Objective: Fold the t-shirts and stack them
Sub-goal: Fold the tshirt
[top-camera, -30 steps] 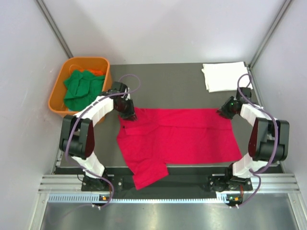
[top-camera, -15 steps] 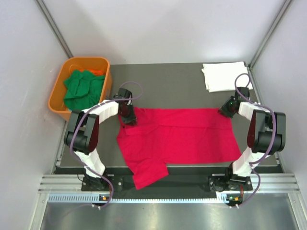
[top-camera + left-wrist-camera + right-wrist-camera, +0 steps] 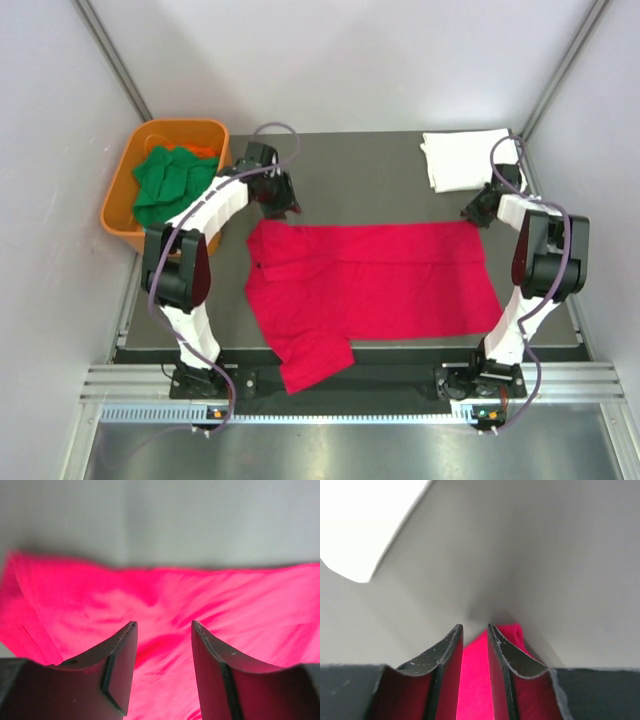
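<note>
I'm watching the left gripper (image 3: 162, 624) hanging open, nothing between its fingers, just beside the far left corner of the red t-shirt (image 3: 375, 280), which is lying spread across the table (image 3: 380, 165). The right gripper (image 3: 475, 627) is slightly open at its far right corner.

This is a robotics lab test cell. A left arm (image 3: 205, 220) and a right arm (image 3: 535, 250) are bolted to an aluminium rail (image 3: 380, 398) at 6 o'clock of a dark surface (image 3: 370, 170). Plain white panels (image 3: 350, 60) on metal struts (image 3: 108, 50) box it in, and cables (image 3: 275, 128) loop off the arms.
</note>
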Controlling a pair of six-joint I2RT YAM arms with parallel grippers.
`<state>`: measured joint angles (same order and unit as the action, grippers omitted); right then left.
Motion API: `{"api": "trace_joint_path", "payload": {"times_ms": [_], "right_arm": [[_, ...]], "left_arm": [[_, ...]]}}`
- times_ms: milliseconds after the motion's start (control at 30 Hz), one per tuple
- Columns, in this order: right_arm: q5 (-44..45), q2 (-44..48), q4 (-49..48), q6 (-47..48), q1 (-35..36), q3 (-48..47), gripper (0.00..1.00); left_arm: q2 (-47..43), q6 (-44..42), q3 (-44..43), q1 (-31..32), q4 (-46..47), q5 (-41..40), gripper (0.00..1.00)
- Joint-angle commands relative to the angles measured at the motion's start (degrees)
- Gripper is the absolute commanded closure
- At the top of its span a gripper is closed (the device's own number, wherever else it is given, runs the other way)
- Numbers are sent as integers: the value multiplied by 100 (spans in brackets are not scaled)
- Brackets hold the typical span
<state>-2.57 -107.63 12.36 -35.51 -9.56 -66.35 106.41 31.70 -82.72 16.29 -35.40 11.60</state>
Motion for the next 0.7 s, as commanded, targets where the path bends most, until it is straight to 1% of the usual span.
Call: {"api": "trace_joint_path", "payload": {"times_ms": [0,133,233,267,300,367,400,467,500,567,600,667], "right_arm": [[512,-354,135,194,-98,-159,72],[555,-416,144,132,-98,-229,72],[521,-591,258,132,-90,-501,72],[494,-705,336,140,-90,-667,72],[512,-750,424,123,-90,-765,72],[503,-847,661,114,-72,-984,72],[494,-751,706,192,-81,-1003,72],[520,-602,750,351,-90,-977,71],[564,-435,872,508,-90,-1011,70],[635,-311,1022,632,-116,-1038,68],[635,-267,1266,676,-125,-1099,67],[713,-153,1549,502,-125,-1135,67]], "left_arm": [[-147,-401,-649,-109,-424,-210,48],[-349,-533,-632,-205,-380,-482,48],[-428,-595,-614,-310,-459,-606,48],[-480,-508,-553,-363,-364,-275,47],[-524,-438,-465,-564,-223,67,47],[-682,-297,-168,-689,101,972,49],[-744,-375,-114,-663,138,994,50],[-815,-480,-43,-610,-54,731,50],[-884,-516,157,-610,-46,669,50],[-946,-516,422,-592,155,791,50],[-938,-473,649,-575,234,870,51],[-859,-437,809,-453,419,1116,52]]}}
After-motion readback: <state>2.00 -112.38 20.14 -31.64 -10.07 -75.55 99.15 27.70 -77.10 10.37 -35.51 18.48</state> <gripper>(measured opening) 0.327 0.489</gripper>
